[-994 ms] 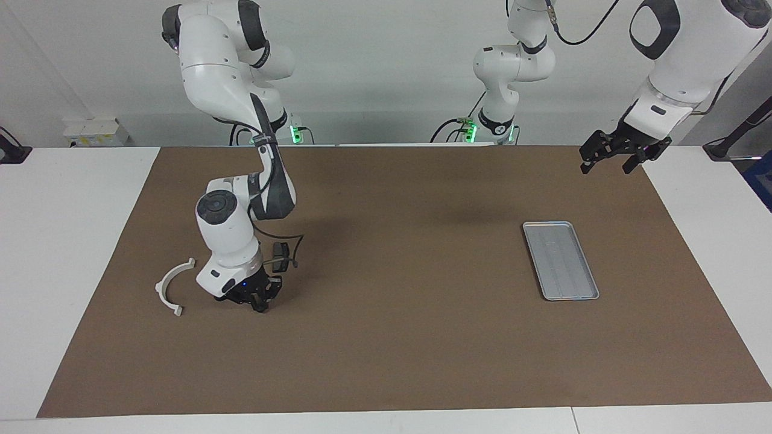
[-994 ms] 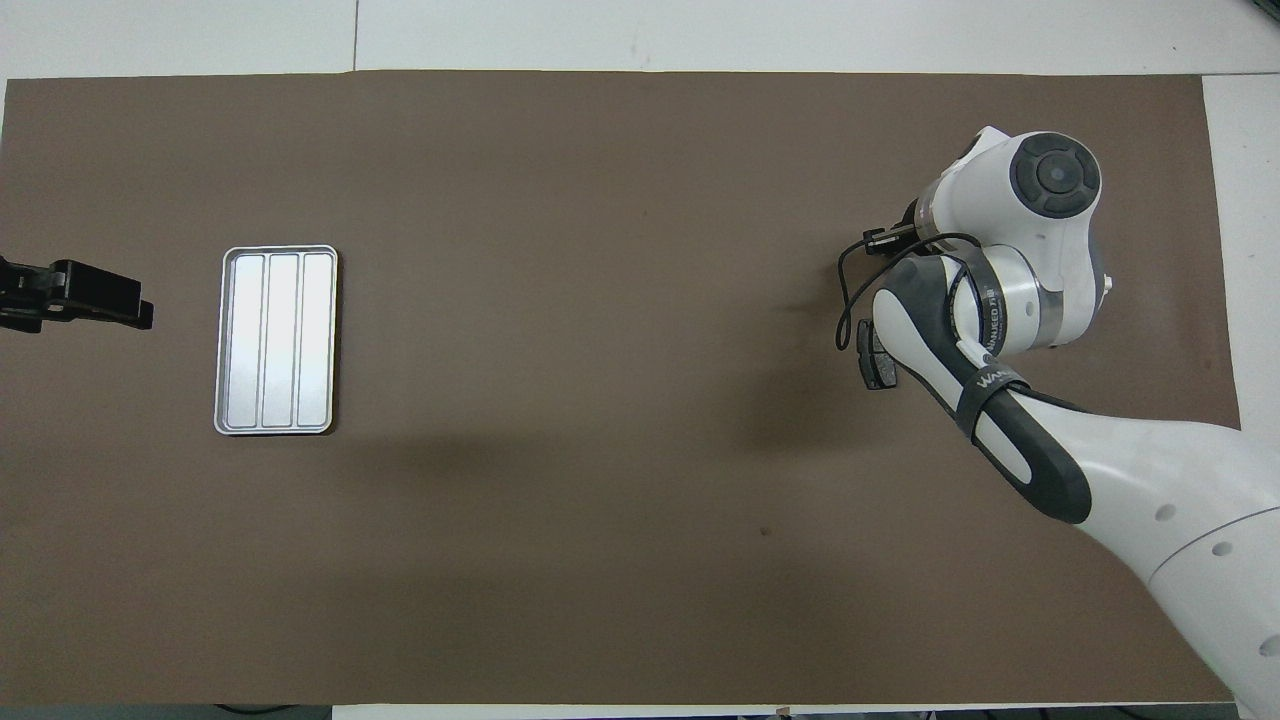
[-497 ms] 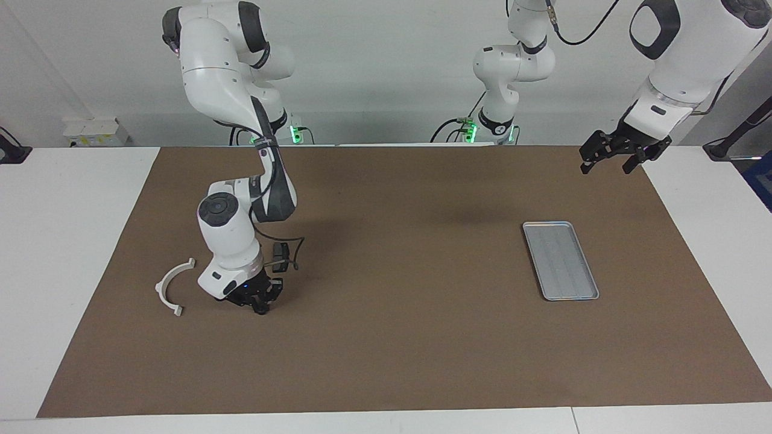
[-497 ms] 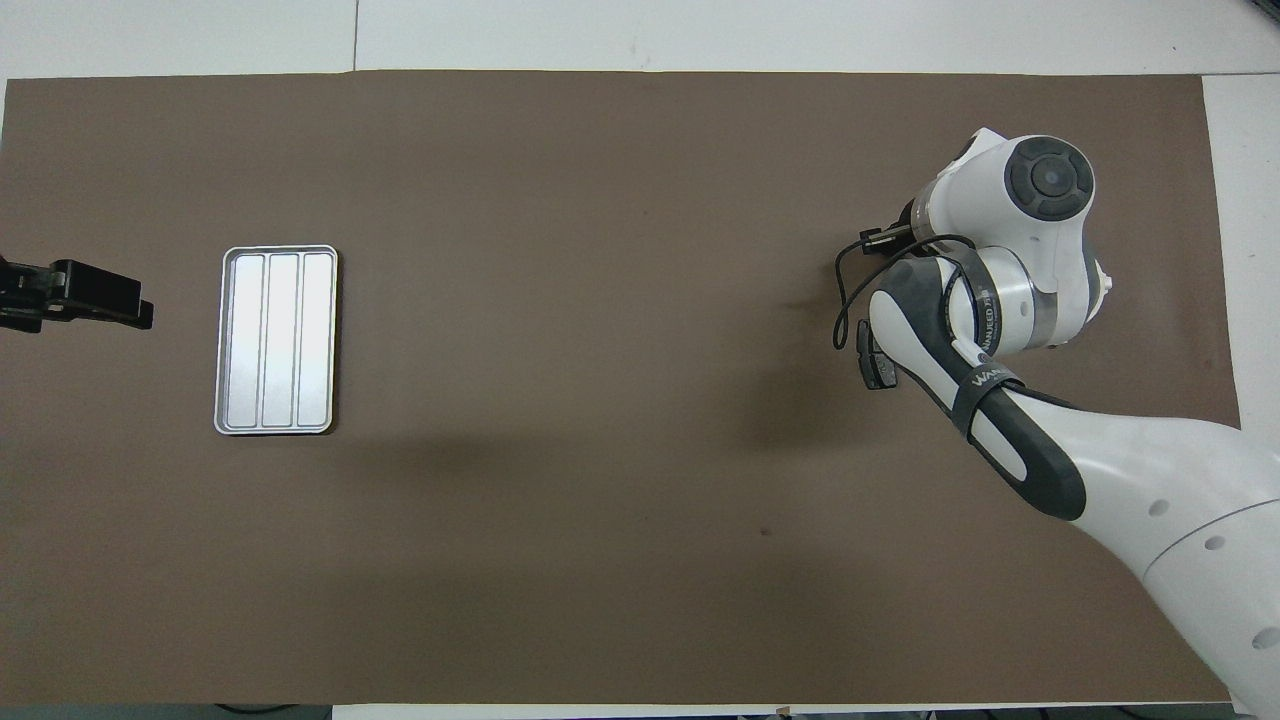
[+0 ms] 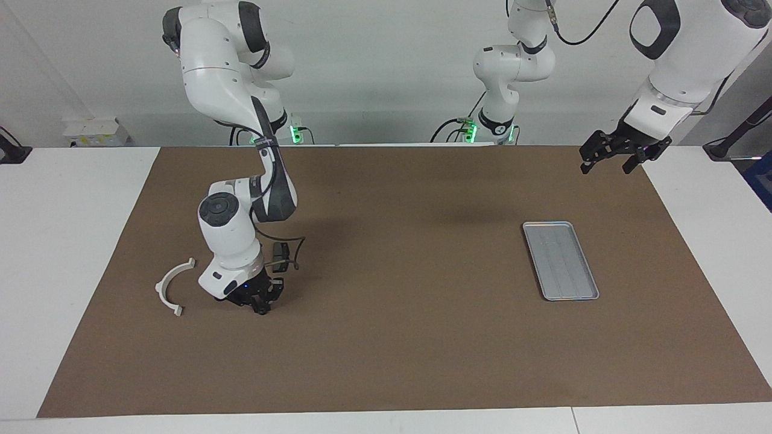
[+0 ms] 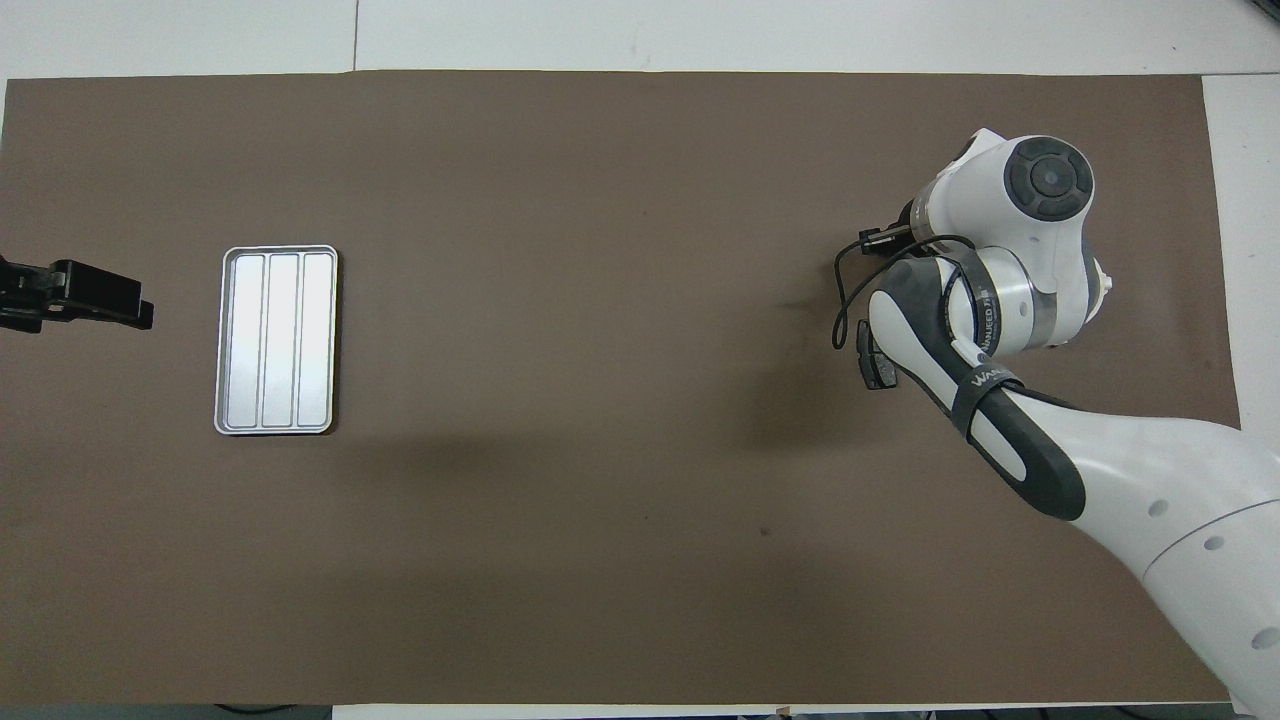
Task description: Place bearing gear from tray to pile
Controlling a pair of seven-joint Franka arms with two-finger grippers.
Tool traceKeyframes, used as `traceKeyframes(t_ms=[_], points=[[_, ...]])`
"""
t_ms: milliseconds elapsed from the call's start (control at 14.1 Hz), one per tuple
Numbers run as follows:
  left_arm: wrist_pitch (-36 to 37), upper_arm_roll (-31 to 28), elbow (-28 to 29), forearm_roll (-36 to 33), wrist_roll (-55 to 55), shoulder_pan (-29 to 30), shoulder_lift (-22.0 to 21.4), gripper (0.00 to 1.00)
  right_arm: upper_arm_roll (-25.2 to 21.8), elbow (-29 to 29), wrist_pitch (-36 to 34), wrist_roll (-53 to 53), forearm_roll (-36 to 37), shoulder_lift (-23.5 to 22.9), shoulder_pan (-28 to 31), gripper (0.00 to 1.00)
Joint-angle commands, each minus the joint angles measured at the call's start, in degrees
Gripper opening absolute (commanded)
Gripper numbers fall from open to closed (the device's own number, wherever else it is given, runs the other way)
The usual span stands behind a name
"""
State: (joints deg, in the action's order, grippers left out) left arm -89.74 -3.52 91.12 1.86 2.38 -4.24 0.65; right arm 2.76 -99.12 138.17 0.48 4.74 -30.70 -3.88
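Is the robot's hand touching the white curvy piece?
Apart. In the facing view, bare brown mat shows between the white arc and the right gripper, which is down at the mat beside it.

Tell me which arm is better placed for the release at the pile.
Right. The right gripper is low beside the white arc and a brake pad; the left gripper waits, open, up near the tray.

A brown mat (image 5: 392, 253) covers most of a white table (image 5: 66, 241) set against a plain pale wall (image 5: 374, 66). A small white box (image 5: 95, 132) sits at the table's far left edge, and even light falls softly across the whole surface.
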Motion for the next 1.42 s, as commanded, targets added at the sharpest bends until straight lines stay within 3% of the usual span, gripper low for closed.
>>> traceKeyframes(t_ms=[0,1348], points=[[0.97,-0.61,0.11,0.34,0.34,-0.6,-0.65,1.0,0.76,-0.37,0.52,0.4,-0.52,-0.06,0.63,1.0],[0.97,-0.61,0.11,0.34,0.34,-0.68,-0.74,1.0,0.67,-0.19,0.0,-1.88,-0.52,2.66,1.78,1.0]])
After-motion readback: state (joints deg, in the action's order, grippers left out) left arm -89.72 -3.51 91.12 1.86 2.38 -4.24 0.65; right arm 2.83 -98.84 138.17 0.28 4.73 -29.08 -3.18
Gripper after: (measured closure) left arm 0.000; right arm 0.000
